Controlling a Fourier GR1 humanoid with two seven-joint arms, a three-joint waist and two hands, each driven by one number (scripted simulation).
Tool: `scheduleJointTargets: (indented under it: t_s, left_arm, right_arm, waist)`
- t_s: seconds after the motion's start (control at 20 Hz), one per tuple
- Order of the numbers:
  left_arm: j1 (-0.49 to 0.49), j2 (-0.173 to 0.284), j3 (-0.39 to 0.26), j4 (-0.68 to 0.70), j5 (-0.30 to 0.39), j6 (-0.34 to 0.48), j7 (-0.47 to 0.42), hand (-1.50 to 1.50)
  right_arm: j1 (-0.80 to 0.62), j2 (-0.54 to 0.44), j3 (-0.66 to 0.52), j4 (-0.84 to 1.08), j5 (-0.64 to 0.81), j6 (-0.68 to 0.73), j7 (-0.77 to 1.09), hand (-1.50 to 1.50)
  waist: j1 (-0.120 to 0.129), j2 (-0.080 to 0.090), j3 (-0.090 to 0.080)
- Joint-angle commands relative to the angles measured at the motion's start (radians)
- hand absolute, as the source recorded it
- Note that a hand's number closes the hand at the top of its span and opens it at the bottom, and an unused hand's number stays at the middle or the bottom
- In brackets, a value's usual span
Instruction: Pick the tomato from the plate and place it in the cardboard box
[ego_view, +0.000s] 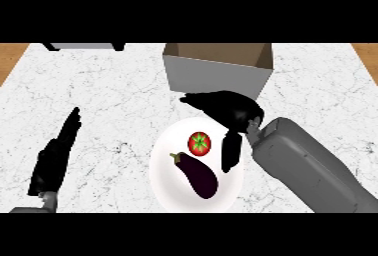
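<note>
I see the white marble-patterned counter (88, 90) filling the head view, and I take the round white plate (168, 175) as my landmark. Behind the plate, well toward the far edge, stands the open brown-and-grey cardboard box (218, 67); I cannot see its floor, so I cannot tell what, if anything, it holds. The plate holds two things: a dark purple eggplant (198, 176) lying slantwise on its near half, and a small red tomato (199, 143) with a green star-shaped top on its far half, the two close together but apart. My grey right forearm (310, 170) comes in from the plate's right side, and the black right hand (229, 110) hangs over the plate's far right rim, fingers relaxed and spread, holding nothing; one finger reaches down just beside the tomato on its right. The black left hand (55, 157) rests well to the plate's left, fingers straight, empty.
</note>
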Motion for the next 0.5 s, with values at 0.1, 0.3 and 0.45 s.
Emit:
scheduleJointTargets:
  t_s: [0.1, 0.3, 0.45]
  left_arm:
    - [-0.06, -0.015, 0.043, 0.064, -0.014, -0.03, -0.004, 0.0]
    - [-0.075, -0.025, 0.059, 0.073, -0.019, -0.048, -0.002, 0.0]
    - [0.072, -0.014, 0.06, -0.035, -0.015, -0.066, -0.037, 0.0]
  right_arm:
    - [0.055, 0.103, -0.03, -0.064, 0.088, 0.029, 0.139, -1.5]
    - [0.123, 0.094, -0.006, -0.065, 0.188, 0.043, 0.105, -1.5]
    - [0.11, 0.128, -0.046, 0.02, 0.214, 0.06, 0.096, -1.5]
  waist:
    - [0.0, 0.003, 0.001]
    - [-0.001, 0.004, 0.001]
    - [0.009, 0.004, 0.001]
